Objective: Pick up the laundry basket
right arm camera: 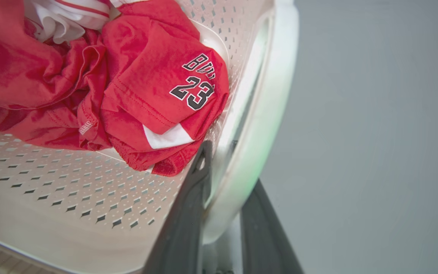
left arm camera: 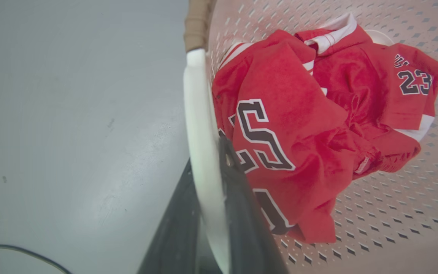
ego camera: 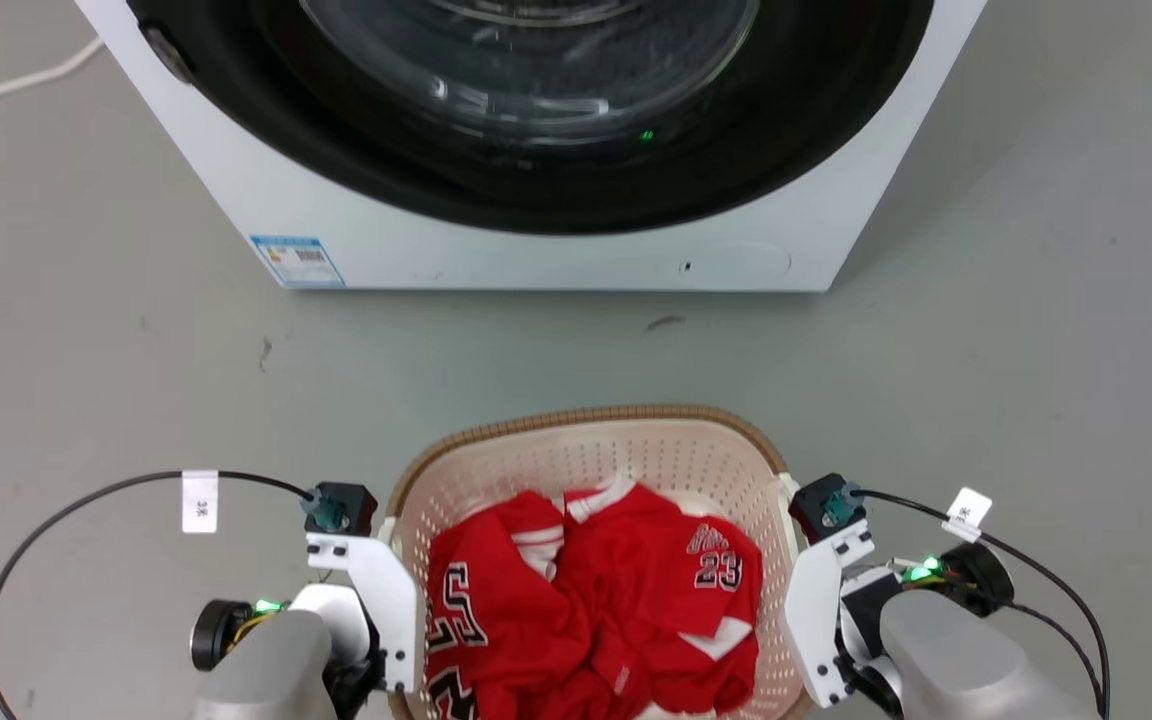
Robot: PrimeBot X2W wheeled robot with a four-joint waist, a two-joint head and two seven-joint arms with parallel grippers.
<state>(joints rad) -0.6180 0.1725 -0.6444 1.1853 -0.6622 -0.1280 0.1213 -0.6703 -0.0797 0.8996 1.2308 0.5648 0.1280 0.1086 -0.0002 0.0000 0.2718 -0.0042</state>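
Left gripper [left arm camera: 206,160] straddles the left handle [left arm camera: 198,114] of the laundry basket [ego camera: 586,425], one dark finger inside the wall, one outside. It is narrowed to the handle's width and apparently pinching it, so the load can hang from the rim. Basket is on the floor [ego camera: 86,350] in front of the washing machine [ego camera: 536,265], between both arms, red jerseys [ego camera: 586,600] bunched inside; can't tell if its base is off the floor. Right gripper [right arm camera: 230,167] mirrors this on the right handle [right arm camera: 270,106], fingers either side and closed tight on it, likely so a two-sided lift stays level.
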